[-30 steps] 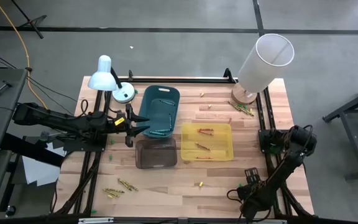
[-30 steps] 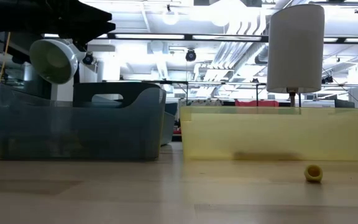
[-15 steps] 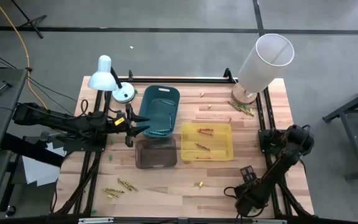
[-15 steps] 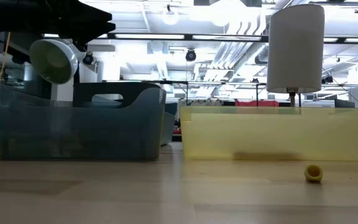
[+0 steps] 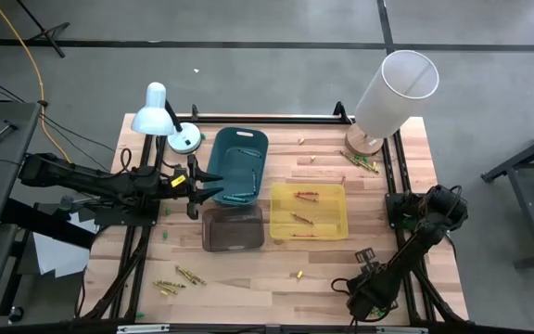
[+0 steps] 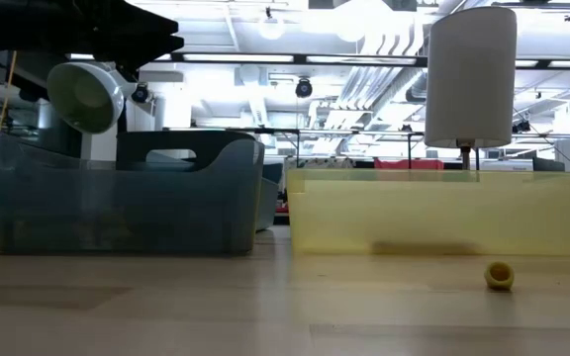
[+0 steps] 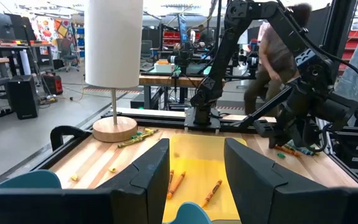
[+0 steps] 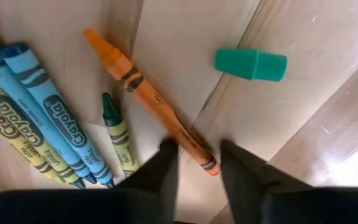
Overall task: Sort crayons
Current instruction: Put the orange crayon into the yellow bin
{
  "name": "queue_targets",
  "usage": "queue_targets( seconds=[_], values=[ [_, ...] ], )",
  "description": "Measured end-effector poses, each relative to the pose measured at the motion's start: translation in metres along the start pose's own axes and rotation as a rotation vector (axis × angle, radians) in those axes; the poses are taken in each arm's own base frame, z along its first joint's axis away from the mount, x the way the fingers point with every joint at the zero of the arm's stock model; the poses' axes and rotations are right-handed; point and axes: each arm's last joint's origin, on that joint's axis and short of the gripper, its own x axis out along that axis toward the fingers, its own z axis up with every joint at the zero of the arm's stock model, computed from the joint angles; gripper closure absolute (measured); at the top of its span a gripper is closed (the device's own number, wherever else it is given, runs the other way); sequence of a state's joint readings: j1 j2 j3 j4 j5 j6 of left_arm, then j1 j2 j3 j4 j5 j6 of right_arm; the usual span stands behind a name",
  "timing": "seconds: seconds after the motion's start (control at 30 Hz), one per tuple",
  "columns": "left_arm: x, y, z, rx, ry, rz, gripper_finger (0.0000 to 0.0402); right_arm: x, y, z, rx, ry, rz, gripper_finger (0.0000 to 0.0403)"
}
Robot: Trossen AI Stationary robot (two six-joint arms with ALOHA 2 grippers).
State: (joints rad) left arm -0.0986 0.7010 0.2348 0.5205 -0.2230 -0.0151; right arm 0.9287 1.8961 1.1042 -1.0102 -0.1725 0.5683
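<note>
The step in hand is, I think, the pick of one crayon for the yellow bin (image 5: pixel 334 211). The right gripper (image 8: pixel 199 167) is low over the table, beyond the front right corner of the yellow bin and near the table edge. Its fingers (image 8: pixel 166 171) stand narrow, one on each side of the end of an orange crayon (image 8: pixel 148 99). I do not see them pressing it yet. The left gripper (image 5: pixel 202 188) hangs left of the yellow bin. It is rather wide and holds nothing.

The next move calls for a full pinch on this thin stick, a straight lift so the neighbour crayons do not roll, then a carry back to the yellow bin, which already has the orange ones.

Counted: two lamps, the tall one (image 5: pixel 392 88) behind the yellow bin and the desk one (image 5: pixel 156 109) far to its left. Three bins: yellow, teal (image 5: pixel 237 148) and grey (image 5: pixel 232 237), the last two just left of the yellow. Four orange crayons (image 5: pixel 306 196) lie inside the yellow bin, as far as I can count. Six lie under the right gripper: one orange, two blue (image 8: pixel 55 115), two yellow (image 8: pixel 14 124), one green (image 8: pixel 118 134). One teal bit (image 8: pixel 250 64) is beside them.
</note>
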Motion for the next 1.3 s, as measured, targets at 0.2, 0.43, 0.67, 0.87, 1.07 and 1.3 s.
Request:
queue_targets(
  seconds=[0.2,0.43,0.67,0.87,1.07,1.3],
  values=[
    [0.0,0.0,0.0,0.0,0.0,0.0,0.0261,-0.001,0.0,0.0,0.036,0.001,0.003,0.0391],
    [0.0,0.0,0.0,0.0,0.0,-0.001,0.0261,-0.001,0.0,0.0,0.034,0.005,0.006,0.0396],
    [0.0,0.0,0.0,0.0,0.0,-0.001,0.0261,-0.004,0.0,-0.003,0.015,0.018,0.034,0.04],
    [0.0,0.0,0.0,0.0,0.0,-0.001,0.0261,-0.023,-0.005,-0.018,0.078,0.022,0.03,0.0402],
    [0.0,0.0,0.0,0.0,0.0,0.0,0.0261,-0.039,-0.01,-0.024,0.114,-0.034,0.061,0.0402],
    [0.0,0.0,0.0,0.0,0.0,-0.001,0.0261,-0.052,-0.024,0.021,0.154,-0.383,0.223,0.0402]
  ],
)
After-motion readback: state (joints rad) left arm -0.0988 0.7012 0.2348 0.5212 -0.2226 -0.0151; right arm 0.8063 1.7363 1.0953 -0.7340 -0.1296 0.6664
